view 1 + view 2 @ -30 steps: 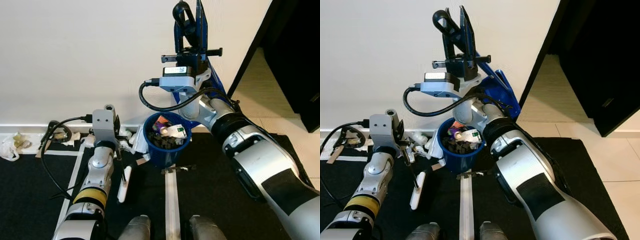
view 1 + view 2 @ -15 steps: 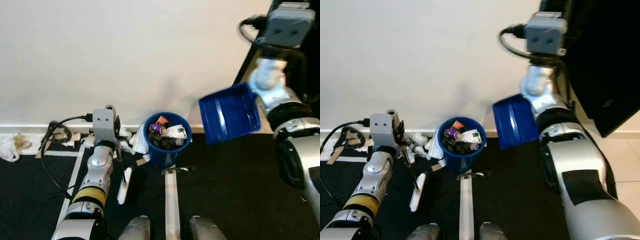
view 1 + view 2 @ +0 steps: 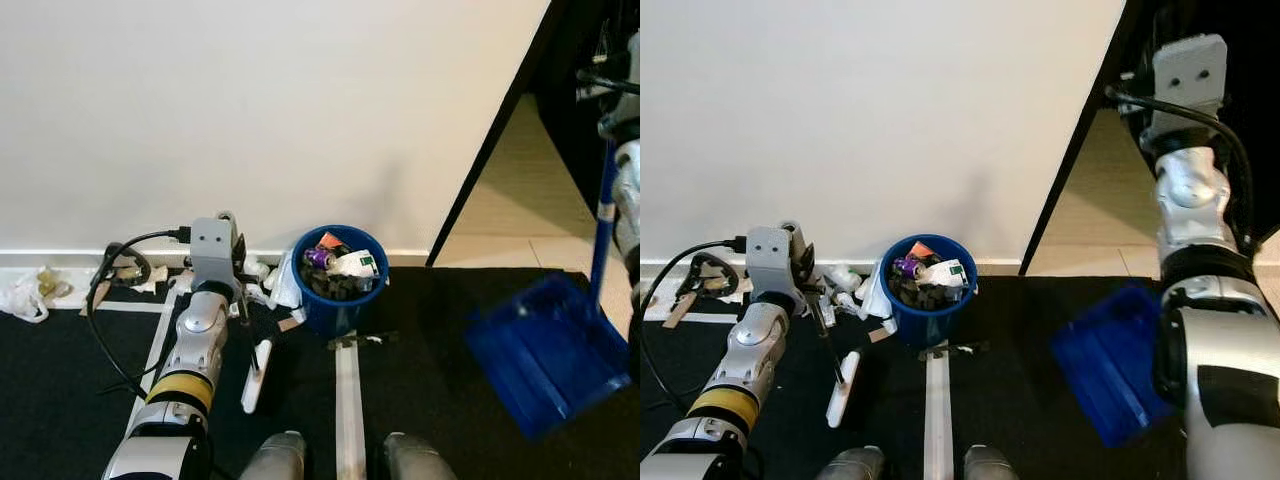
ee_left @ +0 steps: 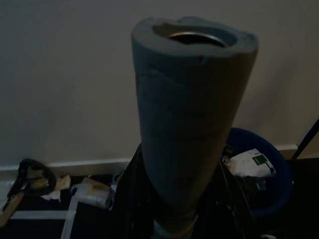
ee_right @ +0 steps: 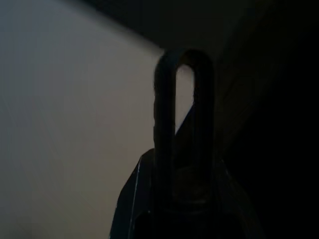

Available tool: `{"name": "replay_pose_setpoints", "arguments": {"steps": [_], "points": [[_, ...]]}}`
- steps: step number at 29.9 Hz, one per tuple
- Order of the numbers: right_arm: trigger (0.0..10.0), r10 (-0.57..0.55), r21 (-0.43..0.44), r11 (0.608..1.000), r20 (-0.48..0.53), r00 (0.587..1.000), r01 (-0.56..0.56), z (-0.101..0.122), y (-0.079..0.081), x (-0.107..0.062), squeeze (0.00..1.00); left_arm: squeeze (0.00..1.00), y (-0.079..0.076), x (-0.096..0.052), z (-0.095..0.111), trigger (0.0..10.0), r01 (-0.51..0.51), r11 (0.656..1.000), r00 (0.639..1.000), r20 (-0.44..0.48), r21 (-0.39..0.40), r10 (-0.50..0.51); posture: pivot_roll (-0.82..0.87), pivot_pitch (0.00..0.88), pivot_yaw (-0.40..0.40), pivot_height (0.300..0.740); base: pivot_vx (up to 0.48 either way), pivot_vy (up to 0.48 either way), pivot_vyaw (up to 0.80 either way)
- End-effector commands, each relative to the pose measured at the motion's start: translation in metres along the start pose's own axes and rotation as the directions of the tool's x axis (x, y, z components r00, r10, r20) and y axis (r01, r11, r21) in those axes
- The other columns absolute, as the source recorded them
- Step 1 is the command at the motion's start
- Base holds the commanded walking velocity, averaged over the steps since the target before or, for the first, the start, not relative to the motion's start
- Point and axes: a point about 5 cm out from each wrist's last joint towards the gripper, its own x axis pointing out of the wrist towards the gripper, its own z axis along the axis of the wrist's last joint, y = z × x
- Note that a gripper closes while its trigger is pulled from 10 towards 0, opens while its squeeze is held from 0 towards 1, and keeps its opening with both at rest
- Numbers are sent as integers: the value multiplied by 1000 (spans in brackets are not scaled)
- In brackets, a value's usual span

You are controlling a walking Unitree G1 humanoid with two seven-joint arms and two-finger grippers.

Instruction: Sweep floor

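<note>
Right hand (image 5: 182,199) gripping dustpan (image 3: 548,352) swung it down from bin (image 3: 340,280).

Head cameras look down at the floor by the wall
Both share the blue bin (image 3: 340,280); wrist cameras sit close along their held handles
</note>
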Motion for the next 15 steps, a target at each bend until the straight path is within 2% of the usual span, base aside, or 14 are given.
{"name": "replay_pose_setpoints", "arguments": {"steps": [1, 2, 4, 6, 7, 8, 14, 15], "points": [[10000, 102, 47, 994, -163, 981, -96, -36, 12, -22, 0, 0, 3, -4, -10, 10000, 3, 998, 998, -57, 57, 0, 67, 0, -35, 740, 0, 0, 0], [10000, 130, 66, 991, -203, 971, -119, -47, 18, -31, 0, 0, 3, -4, -12, 10000, 3, 998, 998, -66, 67, 1, 70, 0, -35, 740, 0, 0, 0], [10000, 130, 66, 991, -203, 971, -119, -47, 18, -31, 0, 0, 3, -4, -12, 10000, 3, 998, 998, -66, 67, 1, 70, 0, -35, 740, 0, 0, 0], [10000, 156, 99, 986, -275, 949, -133, -67, 32, -48, 0, 0, 3, -6, -13, 10000, 2, 997, 998, -69, 82, 3, 78, 6, -35, 740, 0, 0, 0], [10000, 156, 99, 986, -275, 949, -133, -67, 32, -48, 0, 0, 3, -6, -13, 10000, 2, 997, 998, -69, 82, 3, 78, 6, -35, 740, 0, 0, 0], [10000, 128, 106, 989, -320, 939, -99, -80, 43, -62, 0, 0, 5, -6, -12, 10000, -9, 997, 999, -52, 74, 13, 81, 15, -31, 740, 0, 0, 0], [10000, 77, 103, 994, -325, 943, -45, -85, 46, -70, 0, 0, 7, -8, -11, 10000, -21, 998, 999, -40, 54, 23, 81, 30, -24, 740, 0, 0, 0], [10000, 41, 110, 994, -307, 951, -7, -85, 45, -73, 0, 0, 7, -9, -10, 10000, -15, 998, 1000, -27, 60, 17, 85, 47, -20, 740, 0, 0, 0]]}}
